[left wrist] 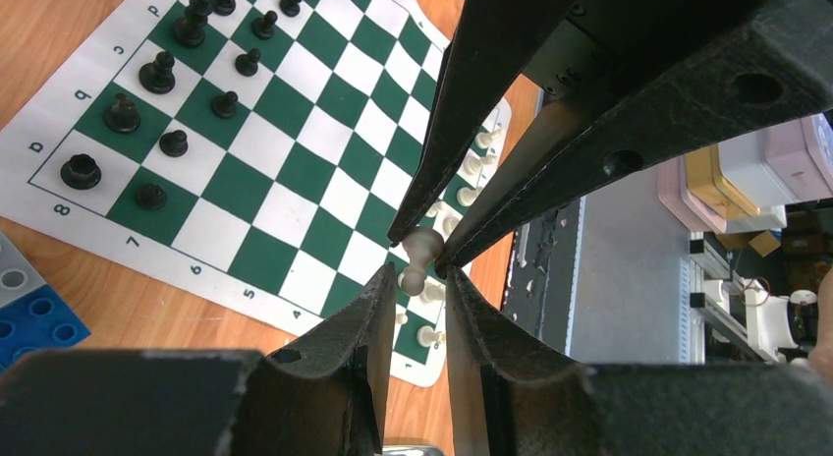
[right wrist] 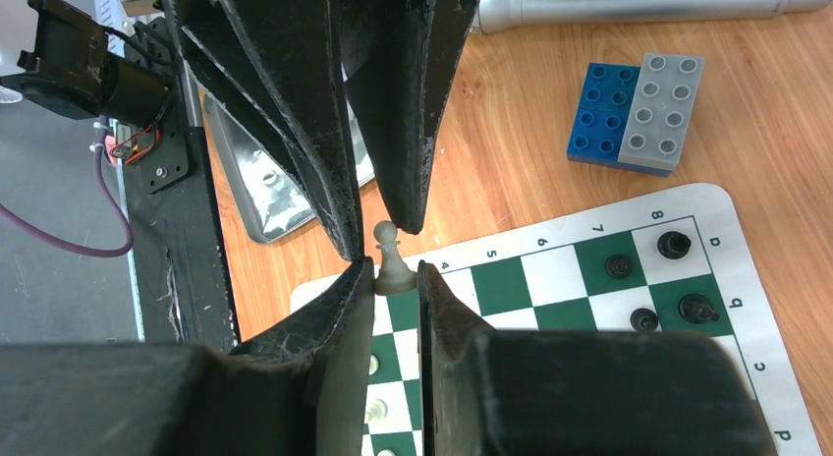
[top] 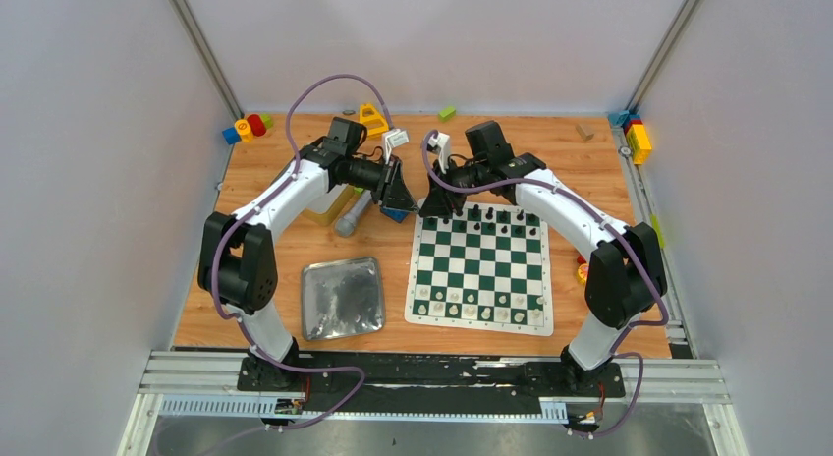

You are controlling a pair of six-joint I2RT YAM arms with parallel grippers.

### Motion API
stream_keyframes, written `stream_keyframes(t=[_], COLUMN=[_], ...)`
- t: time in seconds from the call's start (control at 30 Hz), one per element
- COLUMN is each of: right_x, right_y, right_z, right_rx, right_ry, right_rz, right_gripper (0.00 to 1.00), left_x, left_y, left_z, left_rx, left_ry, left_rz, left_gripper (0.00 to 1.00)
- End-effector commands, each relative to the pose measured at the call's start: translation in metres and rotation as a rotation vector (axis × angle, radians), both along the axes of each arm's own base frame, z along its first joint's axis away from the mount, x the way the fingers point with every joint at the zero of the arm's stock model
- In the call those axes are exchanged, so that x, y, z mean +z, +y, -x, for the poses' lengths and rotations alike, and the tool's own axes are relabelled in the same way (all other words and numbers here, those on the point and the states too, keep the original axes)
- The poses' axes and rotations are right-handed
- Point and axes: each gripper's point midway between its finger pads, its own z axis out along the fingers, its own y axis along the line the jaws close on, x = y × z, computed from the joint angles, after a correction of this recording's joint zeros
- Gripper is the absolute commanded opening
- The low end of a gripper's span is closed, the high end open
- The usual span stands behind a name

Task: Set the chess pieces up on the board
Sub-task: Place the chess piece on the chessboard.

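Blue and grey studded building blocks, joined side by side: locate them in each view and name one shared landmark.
Top external: blue-and-grey blocks beside the green-and-white checkered board's far-left corner, only blue showing.
Left wrist: bottom-left corner.
Right wrist: upper right.
Shared landmark: black rook on the board's nearest corner square.

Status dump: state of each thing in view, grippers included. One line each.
green-and-white checkered board: laid flat
cream-white plastic pawn: held by its base in right gripper
right gripper: shut on the pawn
left gripper: open, fingers flanking the pawn's head
black plastic chessmen: standing on far rows
cream-white chessmen: standing on near rows
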Motion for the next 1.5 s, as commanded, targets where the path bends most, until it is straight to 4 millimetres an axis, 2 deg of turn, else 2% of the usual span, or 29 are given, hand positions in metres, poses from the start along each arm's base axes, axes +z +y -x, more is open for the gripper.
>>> stream_keyframes(t=[0.0,0.3,0.8,0.97,1.1,1.27,1.37,1.47], right_x=[0.034,0.032,0.026,0.024,0.025,0.033,0.038,0.049], right_y=[0.006,0.006,0.009,0.008,0.004,-0.012,-0.031,-0.058], right_z=[-0.008,-0.008,-0.011,-0.012,-0.012,-0.013,-0.014,-0.016], right_rx=[0.003,0.004,0.002,-0.008,-0.023,-0.055,-0.095,-0.161], right_ry=[-0.083,-0.07,-0.051,-0.05,-0.065,-0.093,-0.106,-0.123], right_rz=[-0.067,-0.068,-0.062,-0.054,-0.044,-0.04,-0.042,-0.055], right_gripper=[0.12,0.12,0.15,0.29,0.48,0.57,0.59,0.59], left_x=[0.011,0.013,0.015,0.019,0.019,0.015,0.012,0.005], left_y=[-0.006,-0.007,-0.014,-0.014,-0.013,-0.009,-0.007,-0.004], left_z=[-0.001,0.0,0.003,0.006,0.008,0.008,0.008,0.008], left_rx=[-0.027,-0.036,-0.068,-0.079,-0.08,-0.073,-0.072,-0.075], left_ry=[-0.019,-0.02,-0.017,-0.021,-0.035,-0.051,-0.092,-0.158], left_rz=[0.037,0.042,0.055,0.066,0.061,0.035,0.004,-0.065], left_gripper=[0.32,0.24,0.03,0.0,0.0,0.0,0.0,0.0])
